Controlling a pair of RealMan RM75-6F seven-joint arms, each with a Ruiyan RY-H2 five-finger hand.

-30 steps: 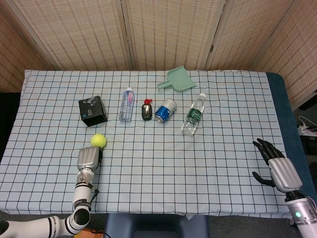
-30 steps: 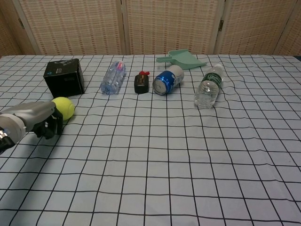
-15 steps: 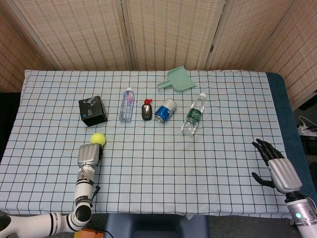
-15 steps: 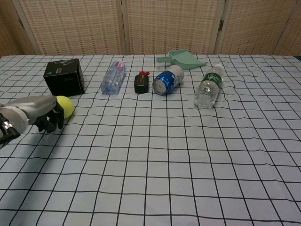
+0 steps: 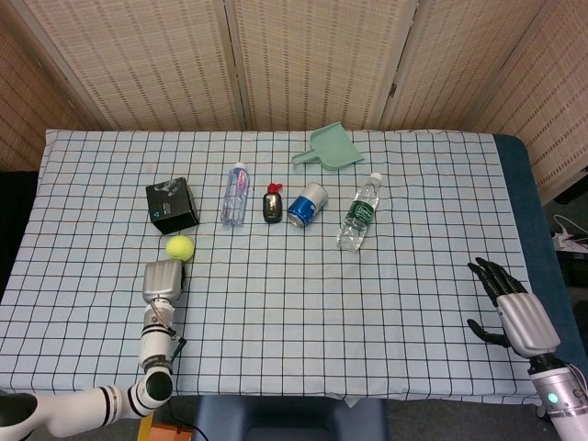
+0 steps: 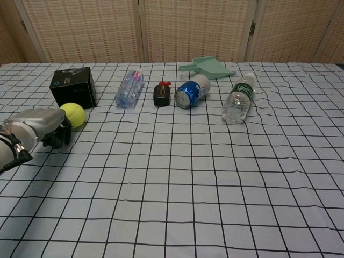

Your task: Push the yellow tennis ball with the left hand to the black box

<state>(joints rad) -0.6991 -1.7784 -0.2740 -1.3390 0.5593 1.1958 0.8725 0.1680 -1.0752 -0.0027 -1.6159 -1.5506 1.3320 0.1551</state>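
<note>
Chest view, lower left: left hand (image 6: 38, 127), fingers curled in and gripping nothing, is nudging the yellow tennis ball (image 6: 73, 114) from behind. Ball is sitting just short of the black box (image 6: 73, 87), upper left. Push seems nearly done; next calls for a short forward shove

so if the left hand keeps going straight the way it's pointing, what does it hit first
The yellow tennis ball, which sits right at the fingers of the left hand. Just past the ball lies the black box, so that would probably come next, though the gap between the two is hard to judge.
</note>
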